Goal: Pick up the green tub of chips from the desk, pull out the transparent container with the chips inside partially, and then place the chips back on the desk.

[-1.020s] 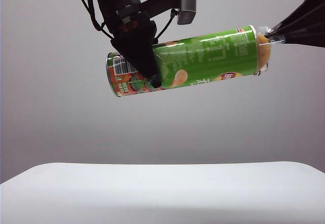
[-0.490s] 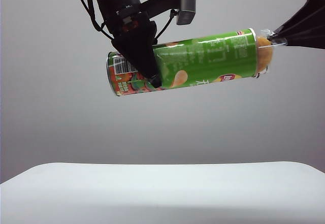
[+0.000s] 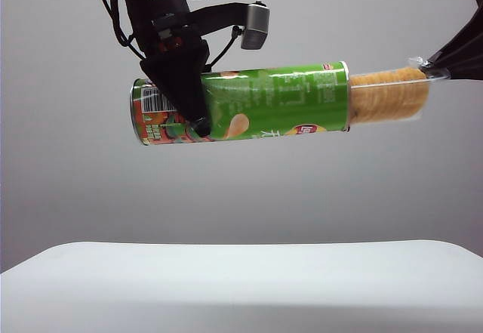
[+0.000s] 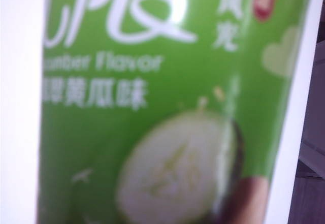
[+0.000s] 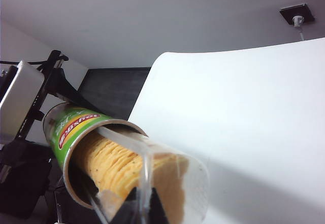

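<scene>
While left gripper [image 3: 198, 114] fills exterior, tub's [image 4: 167, 107] cucumber label

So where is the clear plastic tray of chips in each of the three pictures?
Exterior view: clear plastic tray sticks out of the green can's right end, high above the desk.
Left wrist view: not in it; only green can wall.
Right wrist view: tray emerges from the can mouth.
Shared landmark: the green can.
</scene>
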You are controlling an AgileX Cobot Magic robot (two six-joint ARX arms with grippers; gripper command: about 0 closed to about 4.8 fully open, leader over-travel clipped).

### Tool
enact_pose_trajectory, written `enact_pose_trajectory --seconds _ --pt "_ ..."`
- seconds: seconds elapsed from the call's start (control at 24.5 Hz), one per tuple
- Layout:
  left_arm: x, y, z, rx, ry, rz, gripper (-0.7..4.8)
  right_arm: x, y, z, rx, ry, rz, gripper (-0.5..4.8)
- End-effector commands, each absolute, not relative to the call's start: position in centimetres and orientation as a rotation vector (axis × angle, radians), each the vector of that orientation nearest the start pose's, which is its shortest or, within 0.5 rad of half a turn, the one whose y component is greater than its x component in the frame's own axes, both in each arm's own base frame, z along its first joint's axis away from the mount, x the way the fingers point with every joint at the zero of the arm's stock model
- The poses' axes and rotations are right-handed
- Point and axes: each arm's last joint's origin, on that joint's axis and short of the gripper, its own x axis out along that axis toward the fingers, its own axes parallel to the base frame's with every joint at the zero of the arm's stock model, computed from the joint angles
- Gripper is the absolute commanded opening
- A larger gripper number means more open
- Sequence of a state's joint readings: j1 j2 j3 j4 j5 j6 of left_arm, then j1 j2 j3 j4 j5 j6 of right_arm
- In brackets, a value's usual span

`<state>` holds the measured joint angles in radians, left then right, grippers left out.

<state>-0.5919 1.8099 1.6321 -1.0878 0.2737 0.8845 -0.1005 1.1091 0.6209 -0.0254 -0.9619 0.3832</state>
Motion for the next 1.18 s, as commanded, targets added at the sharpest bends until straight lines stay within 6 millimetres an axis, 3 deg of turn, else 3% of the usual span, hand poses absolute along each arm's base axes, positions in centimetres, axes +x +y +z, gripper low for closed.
enact_pose_trajectory --seconds 0.04,0.45,0.61,0.78,0.9,0.94,1.06,1.18 --pt "29.32 -21.42 29.07 0.843 0.796 -1.383 2.68 22.25 0.3 24.04 0.597 0.59 0.776 -0.08" --pt "29.5 -21.64 29.22 0.816 0.754 -1.402 2.68 22.25 0.3 24.04 0.597 0.59 0.775 0.1" --pt "29.53 -21.6 29.23 0.815 0.753 -1.4 2.68 22.29 0.26 24.11 0.592 0.58 0.776 1.5" --pt "29.59 -21.52 29.2 0.821 0.758 -1.392 2.68 22.34 0.25 24.22 0.586 0.568 0.779 1.82" --pt "29.62 -21.5 29.2 0.824 0.759 -1.388 2.68 22.35 0.25 24.28 0.583 0.562 0.781 3.17" --pt "29.63 -21.49 29.2 0.827 0.76 -1.384 2.68 22.34 0.26 24.29 0.585 0.563 0.787 3.32" --pt "29.72 -21.4 29.14 0.862 0.773 -1.347 2.68 22.28 0.19 24.35 0.589 0.562 0.805 3.31" --pt "29.85 -21.21 29.05 0.902 0.793 -1.301 2.68 22.08 -0.36 24.61 0.592 0.545 0.811 2.72"
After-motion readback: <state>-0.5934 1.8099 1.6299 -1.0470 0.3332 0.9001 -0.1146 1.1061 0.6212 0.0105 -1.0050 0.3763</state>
